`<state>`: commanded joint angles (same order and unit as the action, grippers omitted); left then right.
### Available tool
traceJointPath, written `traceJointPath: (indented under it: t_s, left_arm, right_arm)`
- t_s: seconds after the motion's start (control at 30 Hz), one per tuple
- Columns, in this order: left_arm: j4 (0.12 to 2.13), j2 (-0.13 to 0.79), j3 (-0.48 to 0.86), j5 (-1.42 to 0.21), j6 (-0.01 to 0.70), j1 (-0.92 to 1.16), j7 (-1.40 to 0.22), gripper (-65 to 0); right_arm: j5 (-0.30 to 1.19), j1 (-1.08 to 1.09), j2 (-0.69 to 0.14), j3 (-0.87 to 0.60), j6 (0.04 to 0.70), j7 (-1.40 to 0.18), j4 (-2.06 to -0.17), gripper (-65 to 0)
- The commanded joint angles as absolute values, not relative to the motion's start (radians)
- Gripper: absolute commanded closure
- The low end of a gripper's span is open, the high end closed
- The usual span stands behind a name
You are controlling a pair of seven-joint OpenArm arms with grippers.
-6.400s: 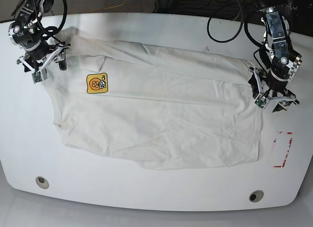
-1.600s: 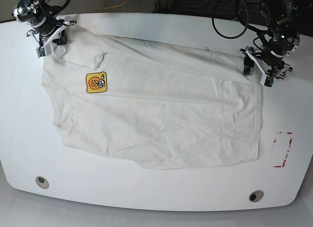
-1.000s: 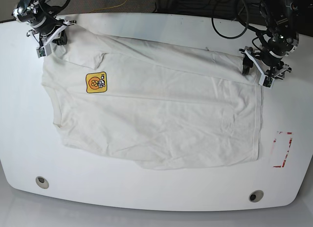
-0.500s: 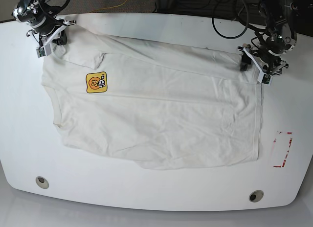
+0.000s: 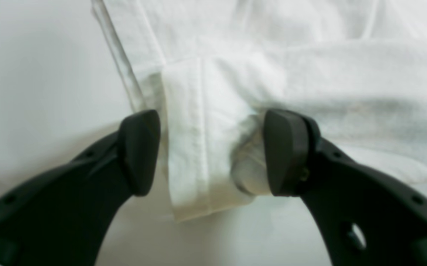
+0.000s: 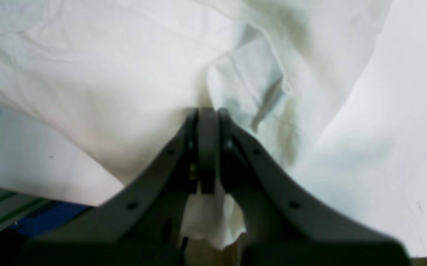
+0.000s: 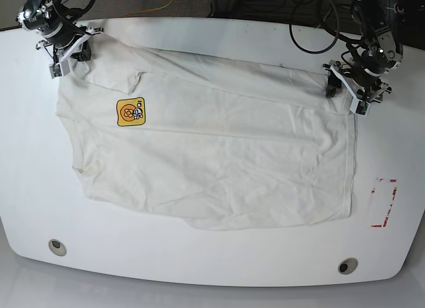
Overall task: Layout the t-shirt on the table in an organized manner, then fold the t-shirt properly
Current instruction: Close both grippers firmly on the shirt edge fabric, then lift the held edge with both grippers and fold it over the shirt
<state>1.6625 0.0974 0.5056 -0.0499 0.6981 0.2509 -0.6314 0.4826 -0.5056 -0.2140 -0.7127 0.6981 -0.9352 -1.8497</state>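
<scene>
Now the left gripper (image 5: 211, 153) has its jaws apart astride a folded hem corner, while the right gripper (image 6: 208, 147) is clamped on cloth. The t-shirt (image 7: 212, 149) lies spread on the table (image 7: 199, 268), roughly flat, with one long side folded over; by my judgement, smoothing and the other folds remain.

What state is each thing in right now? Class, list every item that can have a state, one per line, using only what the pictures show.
t-shirt: spread mostly flat and wrinkled, print side up, one long side folded over on top.
left hand: open, fingers either side of a folded hem corner.
right hand: shut on the t-shirt, pinching a corner of cloth.
table: carries the shirt; red tape mark uncovered.
</scene>
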Motion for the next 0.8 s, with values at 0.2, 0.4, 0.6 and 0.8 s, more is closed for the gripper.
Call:
traceJointPath:
  t_s: [0.2,0.4,0.6,0.8]
  left_arm:
    - [1.662,0.097,0.506,-0.05,0.698,0.24,-0.631,-17.0]
    - [1.662,0.097,0.506,-0.05,0.698,0.234,-0.631,-10.8]
    - [1.693,0.097,0.509,-0.05,0.698,0.232,-0.631,-10.8]
    - [1.773,0.097,0.51,-0.051,0.698,0.232,-0.63,-4.8]
  right_arm:
    - [0.484,-0.506,-0.214,-0.713,0.698,-0.935,-1.85,0.0]
    - [0.484,-0.506,-0.214,-0.713,0.698,-0.935,-1.85,0.0]
    - [0.484,-0.506,-0.214,-0.713,0.698,-0.935,-1.85,0.0]
    - [0.484,-0.509,-0.214,-0.72,0.698,-0.935,-1.89,0.0]
